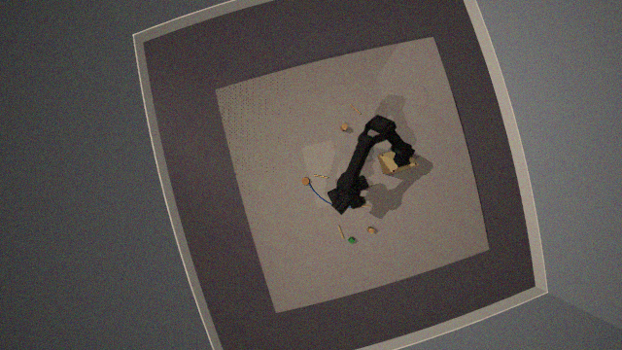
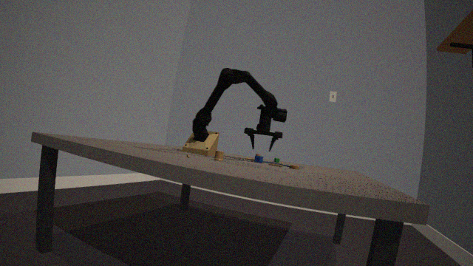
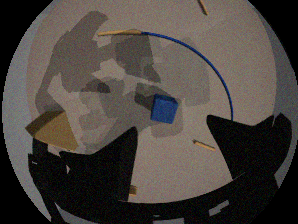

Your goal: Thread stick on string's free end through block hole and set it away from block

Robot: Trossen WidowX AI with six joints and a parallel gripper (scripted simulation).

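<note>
My gripper [image 2: 261,150] [image 3: 173,125] is open and empty, high above the blue cube [image 2: 259,159] [image 3: 164,109]. The stick on the string [image 3: 119,33] lies on the table; in the top view the arm mostly covers it. The blue string [image 1: 318,195] [image 3: 210,65] curves from it towards the round button [image 1: 305,181] [image 2: 294,167], which my finger hides in the wrist view. Small wooden pieces stand on the table, one [image 1: 344,127] [image 2: 219,155] beyond the arm and one [image 1: 371,229] near the green object. No hole shows, so I cannot tell which is the block.
Loose sticks lie near the button [image 1: 321,176] [image 3: 204,145], near the green object [image 1: 352,240] [image 2: 276,160] and past the elbow. One loose stick [image 1: 341,231] [image 3: 202,7] is beside that green object. The arm's wooden base [image 1: 389,162] [image 2: 201,145] [image 3: 55,130] stands on the table.
</note>
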